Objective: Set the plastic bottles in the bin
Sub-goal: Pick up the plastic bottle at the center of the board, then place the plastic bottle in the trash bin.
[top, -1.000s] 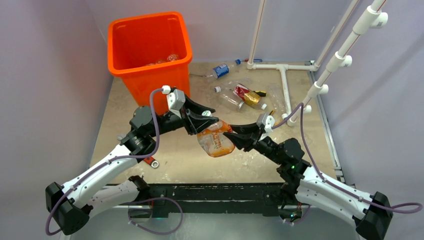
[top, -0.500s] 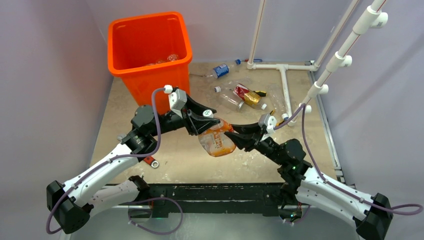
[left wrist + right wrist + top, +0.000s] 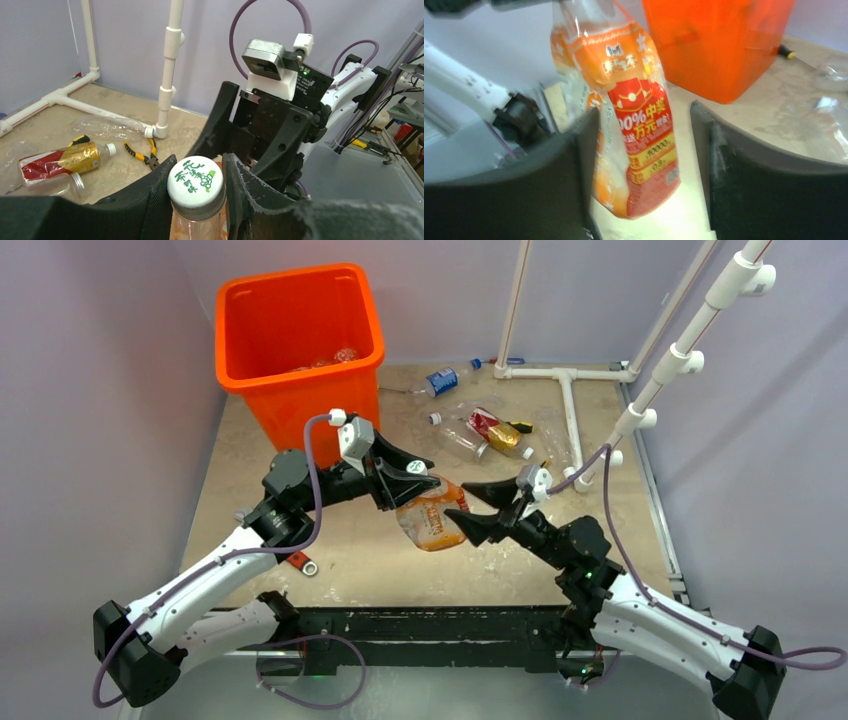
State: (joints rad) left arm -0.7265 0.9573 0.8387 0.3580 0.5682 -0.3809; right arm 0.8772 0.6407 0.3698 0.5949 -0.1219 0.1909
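Left wrist view: orange-tinted bottle cut off by the bottom edge; only cap and neck show. Right wrist view: blurred throughout; the bin loses its rim to the upper edge, the bottle its top. Top view: bottles inside the bin too small to count, possibly 2. Wrench partly hidden beneath left arm.

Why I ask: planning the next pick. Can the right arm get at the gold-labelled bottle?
Probably yes: the right gripper is open, and nothing stands between it and the gold-labelled bottle.
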